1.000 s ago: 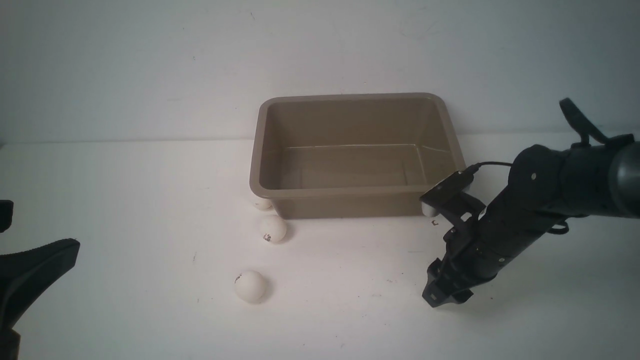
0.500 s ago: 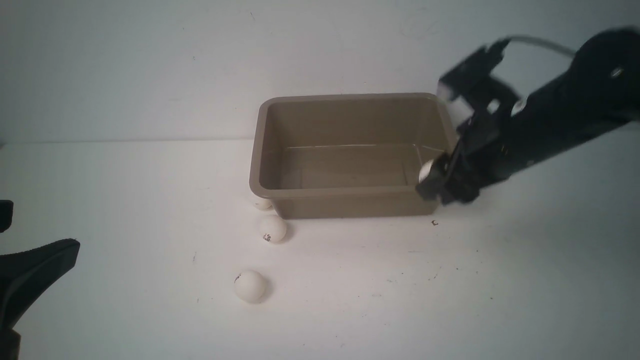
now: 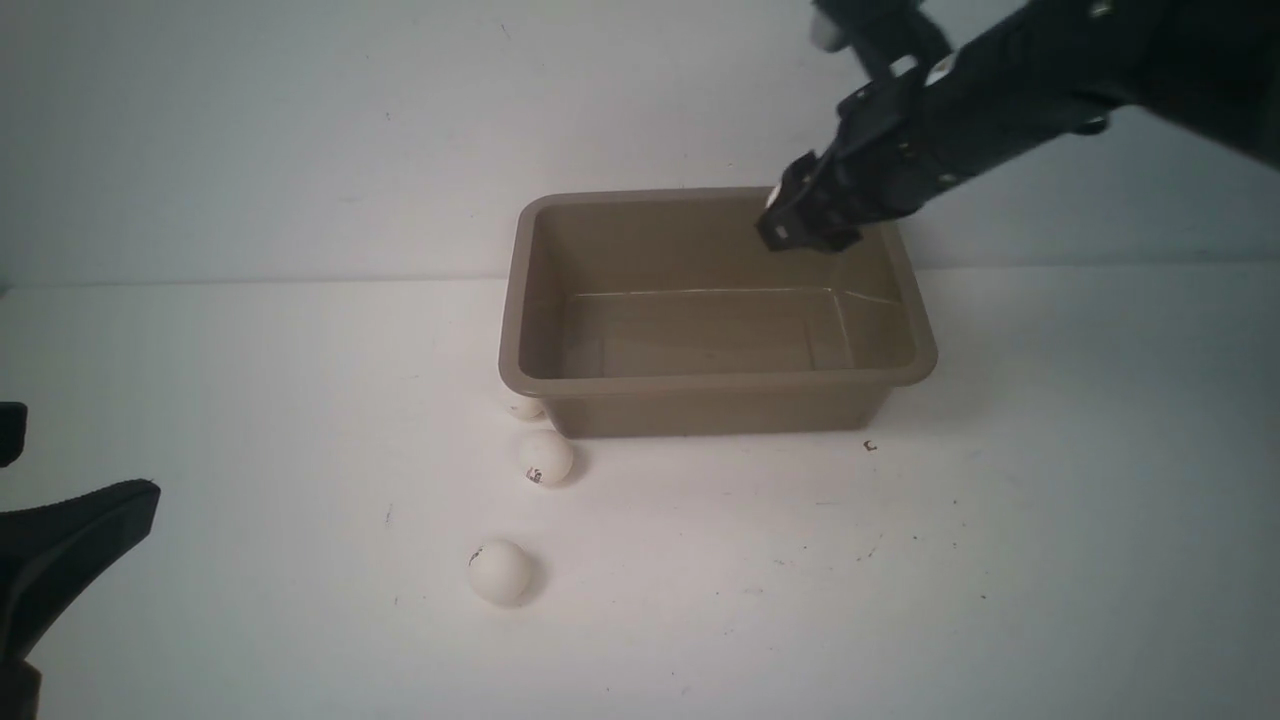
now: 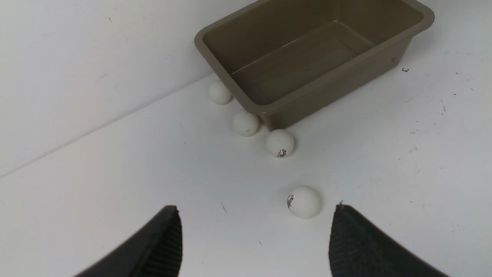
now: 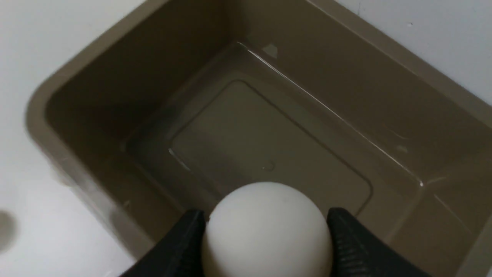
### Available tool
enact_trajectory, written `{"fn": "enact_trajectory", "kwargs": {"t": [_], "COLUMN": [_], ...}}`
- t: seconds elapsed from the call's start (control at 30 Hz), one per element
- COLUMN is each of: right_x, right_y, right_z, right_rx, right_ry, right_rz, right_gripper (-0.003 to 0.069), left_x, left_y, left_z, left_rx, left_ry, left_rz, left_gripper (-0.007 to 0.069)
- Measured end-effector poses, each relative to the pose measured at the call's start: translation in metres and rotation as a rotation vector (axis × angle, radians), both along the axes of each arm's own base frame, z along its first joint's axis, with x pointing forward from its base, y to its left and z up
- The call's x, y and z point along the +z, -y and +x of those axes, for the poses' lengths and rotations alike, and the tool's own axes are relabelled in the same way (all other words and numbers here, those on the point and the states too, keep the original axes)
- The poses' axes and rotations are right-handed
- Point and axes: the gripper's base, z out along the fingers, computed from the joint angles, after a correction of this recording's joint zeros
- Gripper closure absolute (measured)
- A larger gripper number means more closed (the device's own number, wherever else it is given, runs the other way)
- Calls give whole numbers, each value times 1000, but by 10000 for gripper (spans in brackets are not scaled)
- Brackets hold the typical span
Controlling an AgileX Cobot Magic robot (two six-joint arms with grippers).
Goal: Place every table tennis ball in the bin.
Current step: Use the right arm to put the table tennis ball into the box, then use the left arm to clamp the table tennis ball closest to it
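Finds the right gripper (image 3: 792, 228) raised above the bin (image 3: 700, 382), over its far right corner, clenched on one table tennis ball. Confirms the grip in the right wrist view: black pads (image 5: 346, 242) pressed against opposite sides of the held ball (image 5: 267, 231), with the bin's floor directly beneath. Sees only a white sliver of that ball at the fingertips in the front view.

Locates the bin upright on the white table (image 3: 1000, 560), close to the back wall (image 3: 300, 130), one long side facing the robot.

Notes the left gripper (image 4: 256, 209) high over the near left of the table, jaws spread wide, grasping nothing.

Counts four loose balls on the table around the bin's near left corner:
- nearest ball (image 4: 304, 201), just ahead of the left gripper's spread fingertips, apart from both, dark logo showing;
- second ball (image 4: 280, 142), just beside the corner, logo showing;
- third ball (image 4: 245, 123), tucked under the flared rim at the corner;
- fourth ball (image 4: 220, 92), beside the bin's left end wall, farther back, out of sight in the front view.

Records a small dark mark (image 3: 869, 445) on the table near the bin's near right corner.
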Motion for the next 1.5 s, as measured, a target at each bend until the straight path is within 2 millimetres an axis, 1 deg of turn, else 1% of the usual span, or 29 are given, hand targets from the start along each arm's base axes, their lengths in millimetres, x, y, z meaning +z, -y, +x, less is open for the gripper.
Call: {"fn": "enact_trajectory", "kwargs": {"t": [0.03,0.07,0.13,0.23,0.37,0.57,0.6,0.63,0.67,0.7,0.73,0.77,0.8,0.83,0.87,0.9,0.93,1.0,1.03,1.07,1.13,1.17,1.2,1.27,1.33,1.37,1.47,1.5], "right_x": [-12,-17,-32,-47,-55,-58,-58,-58,-58,-57,-55,-54,-51,-45,-36,-35,-25,6,20,39,66,72,99,123,147,154,192,194], "right_y": [-4,-6,-9,-13,-15,-15,-15,-15,-15,-14,-14,-13,-13,-13,-13,-13,-13,-12,-12,-10,-7,-7,-3,2,6,8,15,15], "right_z": [13,21,34,47,52,50,50,50,50,50,50,50,50,51,51,51,51,47,44,38,26,23,8,-9,-28,-34,-69,-72], "right_rx": [4,6,11,3,-9,7,7,7,7,5,5,5,5,2,-3,-3,-8,-16,-18,-20,-21,-19,-15,-10,-7,-6,2,3], "right_ry": [-10,-6,-8,-19,-42,-63,-62,-61,-62,-58,-53,-49,-42,-20,8,12,40,116,148,185,232,240,278,301,328,337,388,392], "right_rz": [-16,-25,-55,-63,-59,-73,-73,-74,-74,-82,-85,-88,-87,-81,-74,-74,-64,-33,-20,-4,17,20,37,52,70,78,116,118], "right_gripper": [298,298,298,298,298,298,288,248,248,165,135,89,64,18,-3,-6,-17,-29,-31,-31,-31,-31,-31,-31,-31,-31,-31,-31], "left_x": [-1,-1,-2,-2,-3,-4,-4,-4,-4,-5,-6,-6,-7,-9,-11,-11,-14,-22,-25,-29,-36,-37,-43,-51,-61,-65,-83,-84], "left_y": [0,0,1,1,1,1,1,2,2,2,2,3,3,4,5,5,6,9,10,10,12,12,13,14,15,15,22,23], "left_z": [0,-1,-2,-2,-2,-3,-3,-3,-3,-3,-2,-1,0,5,11,11,18,35,42,49,60,63,73,84,97,100,120,122], "left_rx": [-3,-6,-13,-14,-20,-22,-22,-25,-25,-32,-35,-39,-41,-45,-50,-50,-56,-82,-96,-114,-141,-147,-166,-191,-219,-227,-257,-256], "left_ry": [-7,-13,-27,-30,-42,-45,-45,-52,-52,-67,-74,-86,-93,-118,-148,-148,-183,-254,-278,-297,-332,-338,-359,-381,-414,-425,-463,-454], "left_rz": [1,2,4,4,6,6,6,8,8,4,2,-4,-7,-16,-27,-27,-43,-69,-72,-68,-64,-62,-55,-48,-36,-34,-17,-13], "left_gripper": [164,164,164,164,164,164,164,164,164,164,164,164,164,164,164,164,164,164,164,164,164,164,164,164,164,164,164,164]}}
